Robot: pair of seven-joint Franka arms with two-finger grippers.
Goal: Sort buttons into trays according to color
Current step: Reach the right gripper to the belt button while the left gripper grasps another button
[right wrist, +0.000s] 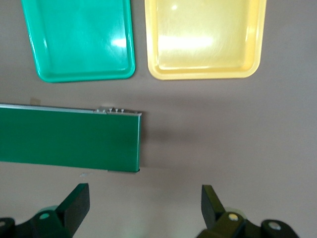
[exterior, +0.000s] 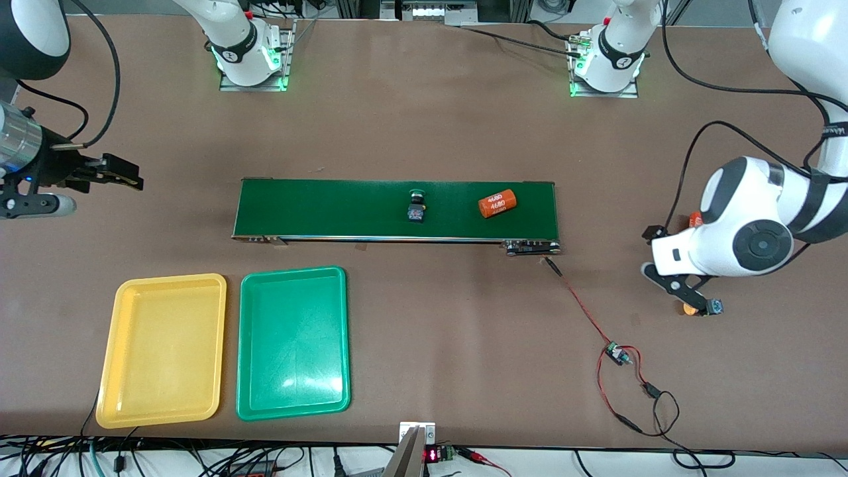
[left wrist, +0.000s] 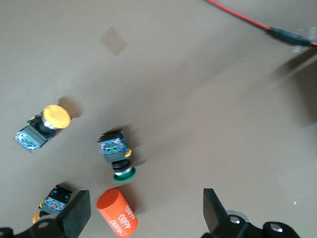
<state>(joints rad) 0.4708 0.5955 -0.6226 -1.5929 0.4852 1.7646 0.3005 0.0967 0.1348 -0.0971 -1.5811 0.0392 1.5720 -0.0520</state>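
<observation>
Brown tabletop (exterior: 424, 132) stretched under both arms, and you had a long dark-green conveyor belt (exterior: 318, 209) lying across its middle. On that belt stood one green-capped push-button switch with a black blocky body (exterior: 417, 205), and beside it, toward the left arm's end, lay an orange cylinder printed "4680" (exterior: 497, 204).

Nearer the front camera than the belt, toward the right arm's end, sat the shallow yellow plastic tray (exterior: 106, 371) and just beside it the shallow green plastic tray (exterior: 248, 397); both held nothing, so I judged the sorting had not yet put a single button away.

Your left gripper (left wrist: 143, 210) hung with its fingers spread wide over the remaining stock off the belt's end: a yellow-capped button (left wrist: 44, 126), a second green-capped button (left wrist: 115, 154), another yellow-capped one (left wrist: 53, 201) partly hidden by a finger, and a second orange cylinder (left wrist: 117, 214). It held nothing.

Your right gripper (right wrist: 143, 208) hovered, fingers also spread and empty, over bare table just off the belt's other end, with both trays in its view.

The step in hand looked like feeding and waiting. Next, you would have needed the left gripper to centre on one button, not the cylinder, while the right waited for the belt's green button to arrive.
</observation>
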